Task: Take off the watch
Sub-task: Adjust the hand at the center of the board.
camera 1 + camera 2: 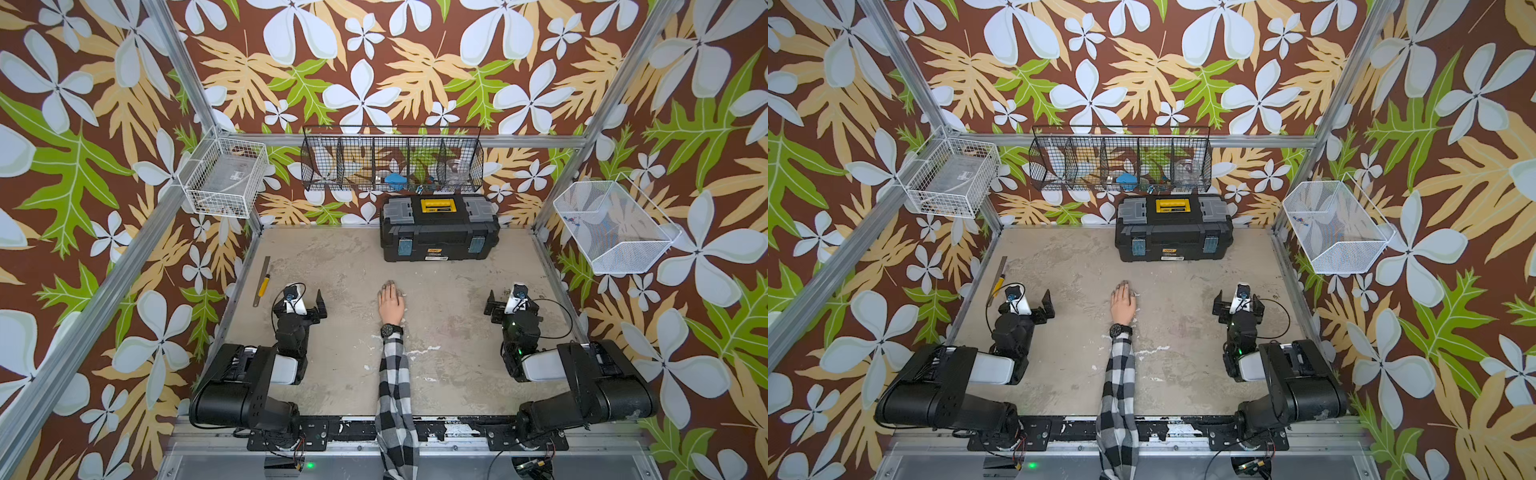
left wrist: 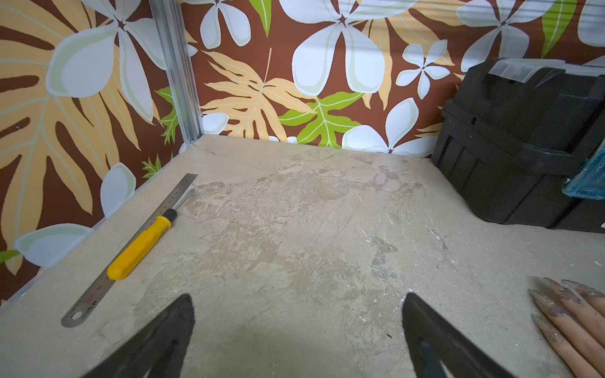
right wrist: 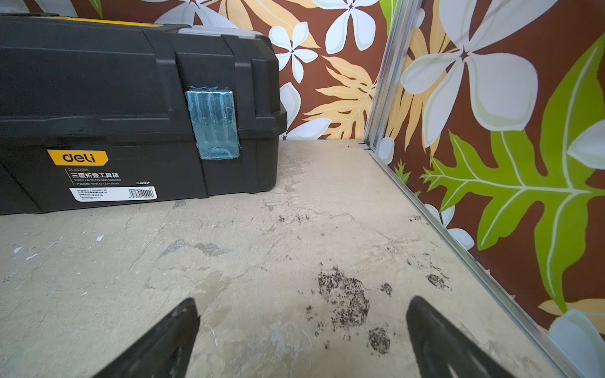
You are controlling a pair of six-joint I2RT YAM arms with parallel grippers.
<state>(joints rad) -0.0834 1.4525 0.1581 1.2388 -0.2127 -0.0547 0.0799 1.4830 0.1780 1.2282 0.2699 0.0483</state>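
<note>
Two arms are bolted at the near edge of the table (image 1: 457,299): left arm (image 1: 241,395) and right arm (image 1: 602,386), each folded on its own side. Between them a checked sleeve (image 1: 395,386) comes in over the edge and runs up the middle. Its cuff ends right against the watch (image 1: 391,330), which sits round the wrist, dark face up, plain in both top views. Beyond it the dummy hand (image 1: 391,305) lies flat, palm down, pointing at the back wall.

Left pincer (image 2: 298,299): jaws spread as wide as they go, nothing between them but bare tabletop. The dummy's fingers (image 2: 556,312) show at the edge of its wrist view. Right pincer (image 3: 303,301): the same, wide and empty. Both are level with the hand and well apart from the watch.

Further off, left side: steel ruler (image 2: 98,288) with a yellow screwdriver (image 2: 140,245) lying along it. At the back a black toolbox (image 1: 438,232), shut, with a black wire basket (image 1: 374,162) on the wall above.

Task not begun, by my reading. Risks:
- Buckle not visible, probably under the wrist. A pull without undoing it would likely drag the whole arm, the hand being broader than the strap loop.
- Cuff touches the strap, so a jaw coming from the sleeve side could pinch cloth instead.
- Strap is thin and close to the table, so jaw tips may scrape or slip off.
- Cannot tell whether the dummy arm is fastened down.
</note>
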